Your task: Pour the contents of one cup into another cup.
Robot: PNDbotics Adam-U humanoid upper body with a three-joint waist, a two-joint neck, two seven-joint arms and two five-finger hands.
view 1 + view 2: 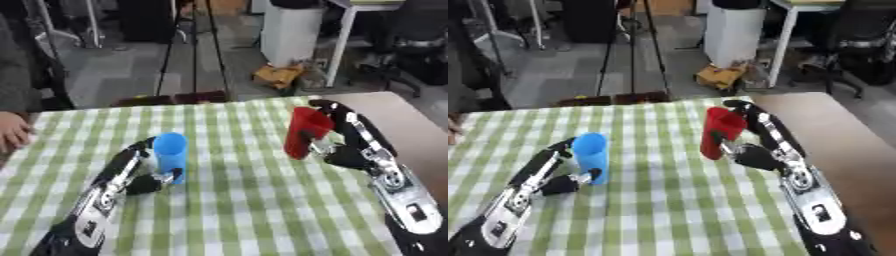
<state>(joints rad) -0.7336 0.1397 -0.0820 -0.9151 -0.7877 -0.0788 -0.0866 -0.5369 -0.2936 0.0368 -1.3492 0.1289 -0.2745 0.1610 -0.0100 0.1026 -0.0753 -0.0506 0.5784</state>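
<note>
A table covered in a green-and-white checked cloth (254, 210) fills the lower part of the left eye view, with bare brown tabletop showing along its right edge and a grey floor, a white cabinet and dark stands behind it. The left hand (140, 172) comes in from the lower left, its forearm slanting up across the cloth. Its fingers rise behind a blue cup (170, 156) and its thumb curls round the front of the cup's base, so the hand is clamped on the cup. The cup stands upright on the cloth, inside that grasp. The right hand (343, 142) reaches in from the lower right, forearm steep, fingers stretched up and arched over a red cup (304, 132). The red cup sits against the hand's inner side, held by fingers and thumb, tilted so its open mouth faces up and toward the right. Its base is clear of the cloth. The two cups are well apart, with open cloth between them.

In the right eye view the same scene sits further left. The left hand's thumb shows wrapped at the bottom of the blue cup, fingers at its back. The right hand's fingers curve past the top rim of the red cup, and its thumb presses the cup's lower side.
</note>
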